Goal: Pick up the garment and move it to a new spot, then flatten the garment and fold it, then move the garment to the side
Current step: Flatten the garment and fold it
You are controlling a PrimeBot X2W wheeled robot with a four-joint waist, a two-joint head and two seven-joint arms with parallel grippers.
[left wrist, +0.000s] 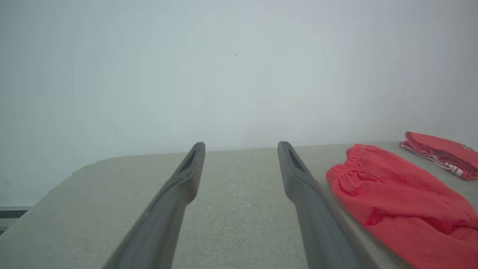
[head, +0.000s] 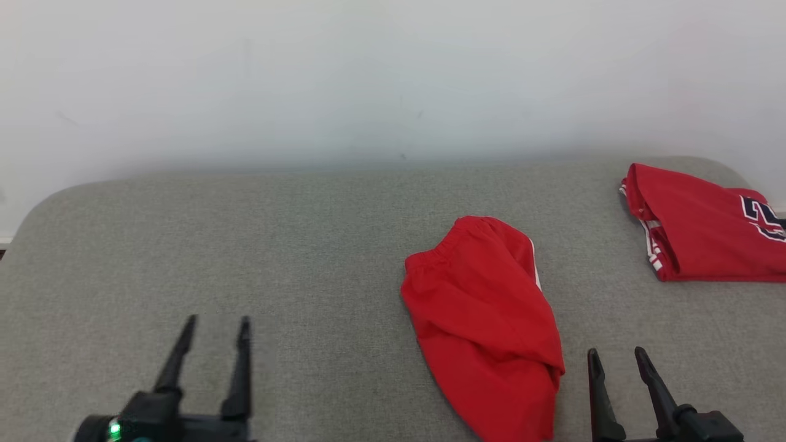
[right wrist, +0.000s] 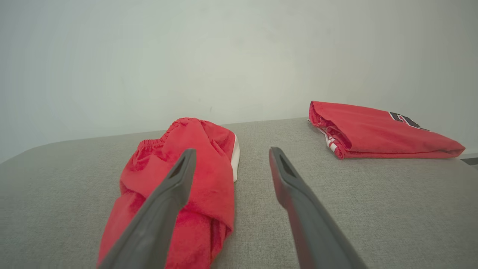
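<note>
A grey cloth surface (head: pixel 307 245) meets a plain white wall (head: pixel 368 73). From the left there are two grippers and two red garments: the left gripper (head: pixel 218 319) with its jaws spread, rumpled shorts (head: pixel 485 319) right of centre, the right gripper (head: pixel 616 351) with its jaws spread just beside them, and a folded shirt (head: pixel 700 230) far right.

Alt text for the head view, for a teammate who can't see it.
Red shorts lie bunched right of centre on a grey surface, a folded red jersey apart at the far right. The left tool and right tool rise from the bottom edge, both open and empty, the right one close beside the shorts.
</note>
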